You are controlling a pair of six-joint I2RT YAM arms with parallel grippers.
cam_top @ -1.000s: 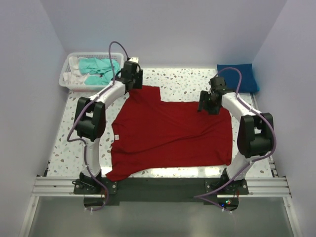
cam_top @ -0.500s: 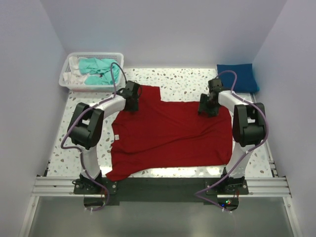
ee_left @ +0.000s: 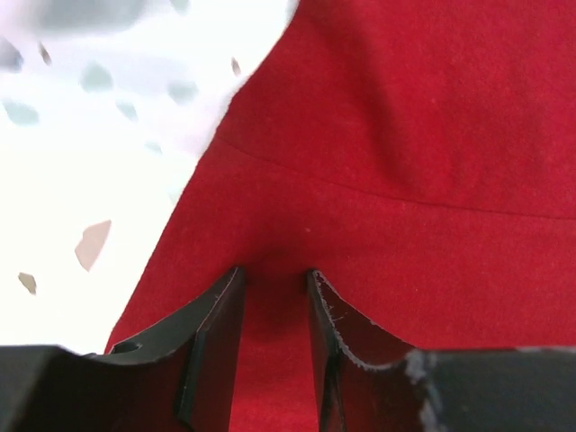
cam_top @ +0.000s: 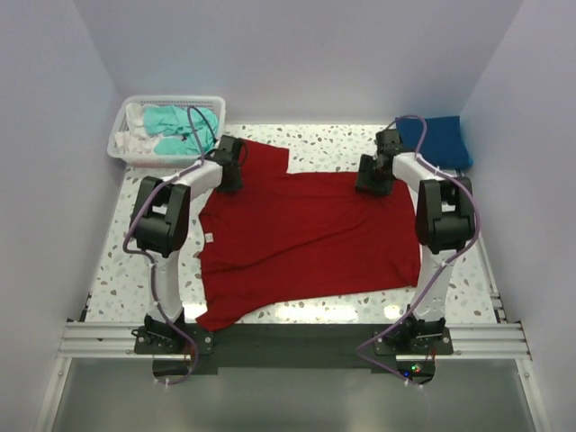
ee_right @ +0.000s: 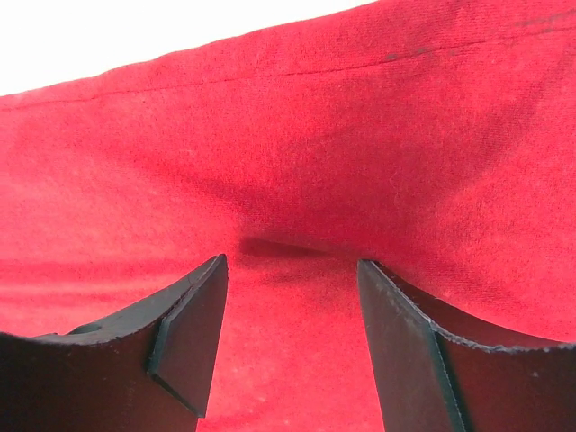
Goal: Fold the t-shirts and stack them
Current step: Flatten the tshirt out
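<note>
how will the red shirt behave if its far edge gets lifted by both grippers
Probably floppy: the red t-shirt puckers at the right gripper. Held only at its far edge, the rest would likely sag and trail. It looks thin and lies flat, so it is probably light.

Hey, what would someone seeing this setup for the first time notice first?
A big red t-shirt spread flat over the middle of the table, with the left gripper and right gripper down on its far edge. A folded blue t-shirt lies at the far right corner, a white basket far left.
</note>
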